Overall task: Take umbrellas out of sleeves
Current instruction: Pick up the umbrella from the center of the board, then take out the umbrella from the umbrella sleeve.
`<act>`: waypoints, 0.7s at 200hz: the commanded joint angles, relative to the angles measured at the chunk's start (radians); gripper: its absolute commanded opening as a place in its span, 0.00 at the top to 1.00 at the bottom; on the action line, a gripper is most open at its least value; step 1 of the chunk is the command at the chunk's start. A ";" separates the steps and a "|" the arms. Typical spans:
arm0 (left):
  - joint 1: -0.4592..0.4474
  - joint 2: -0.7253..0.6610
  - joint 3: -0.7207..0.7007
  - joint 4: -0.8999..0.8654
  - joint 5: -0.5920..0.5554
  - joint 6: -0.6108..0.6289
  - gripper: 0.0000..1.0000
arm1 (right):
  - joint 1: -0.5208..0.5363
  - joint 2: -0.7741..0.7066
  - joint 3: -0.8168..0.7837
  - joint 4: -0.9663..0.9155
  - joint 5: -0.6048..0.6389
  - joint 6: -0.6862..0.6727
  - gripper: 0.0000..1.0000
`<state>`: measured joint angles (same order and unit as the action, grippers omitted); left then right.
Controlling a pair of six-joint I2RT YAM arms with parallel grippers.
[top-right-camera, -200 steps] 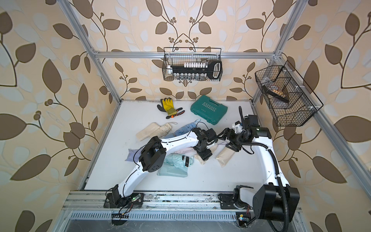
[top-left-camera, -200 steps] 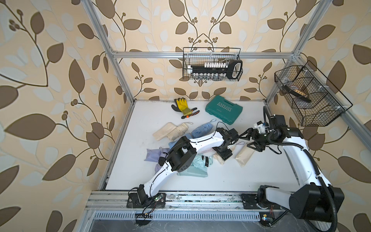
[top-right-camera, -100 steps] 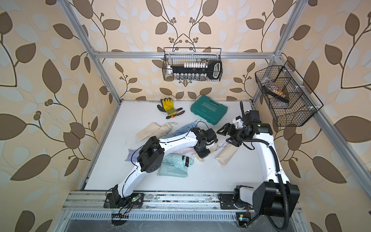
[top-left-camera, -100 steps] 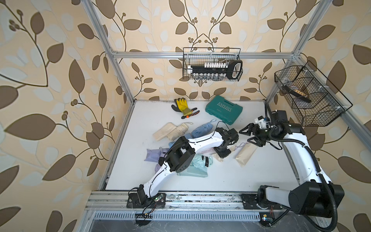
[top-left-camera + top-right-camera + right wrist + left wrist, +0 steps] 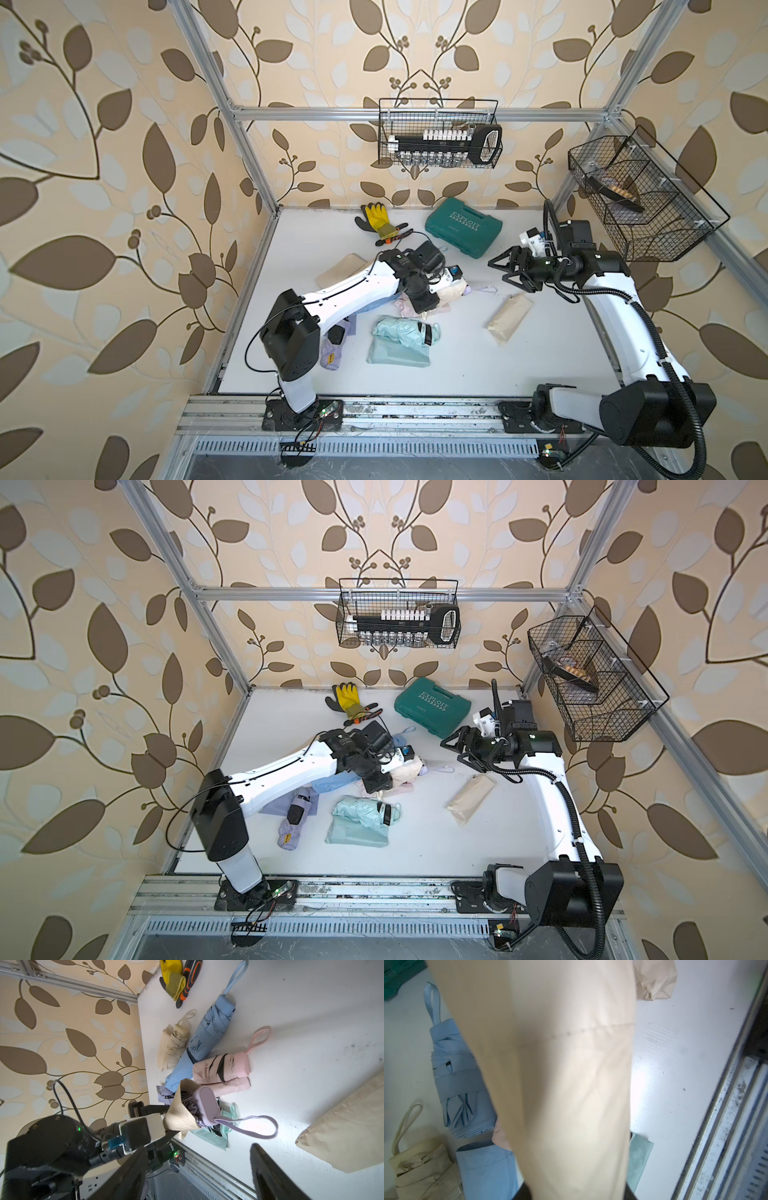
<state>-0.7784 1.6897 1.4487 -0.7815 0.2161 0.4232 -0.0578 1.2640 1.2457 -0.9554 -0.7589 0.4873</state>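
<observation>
Sleeve [image 5: 179, 1109] (beige, lilac umbrella [image 5: 204, 1105] sticking out) pinched in left tool [image 5: 169, 1124]; right tool [image 5: 199, 1169] spread, near umbrella.

Leaf-patterned walls [image 5: 124, 166], white table [image 5: 540, 365]

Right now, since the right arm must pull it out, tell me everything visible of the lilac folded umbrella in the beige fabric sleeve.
The lilac folded umbrella sits mostly hidden in the beige fabric sleeve, which the left gripper clamps. At the sleeve's open mouth only its smooth rounded lilac handle end and some crinkled lilac folds show. A flat lilac wrist loop hangs free from the handle. The open right gripper is apart from it.
</observation>
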 commanded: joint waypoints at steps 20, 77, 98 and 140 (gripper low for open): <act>0.146 -0.149 -0.097 0.116 0.452 0.149 1.00 | 0.095 -0.015 0.032 -0.106 -0.143 -0.050 0.39; 0.145 -0.169 -0.100 0.071 0.655 0.247 1.00 | 0.210 -0.007 0.038 -0.158 -0.143 -0.046 0.44; 0.146 -0.172 -0.096 0.061 0.666 0.256 1.00 | 0.211 0.002 0.045 -0.126 -0.162 -0.019 0.50; 0.145 -0.176 -0.101 0.045 0.674 0.294 1.00 | 0.210 0.013 0.050 -0.119 -0.194 -0.016 0.53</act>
<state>-0.6338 1.5715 1.3354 -0.7475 0.8085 0.6670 0.1497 1.2648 1.2690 -1.0748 -0.9104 0.4721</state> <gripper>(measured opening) 0.337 0.469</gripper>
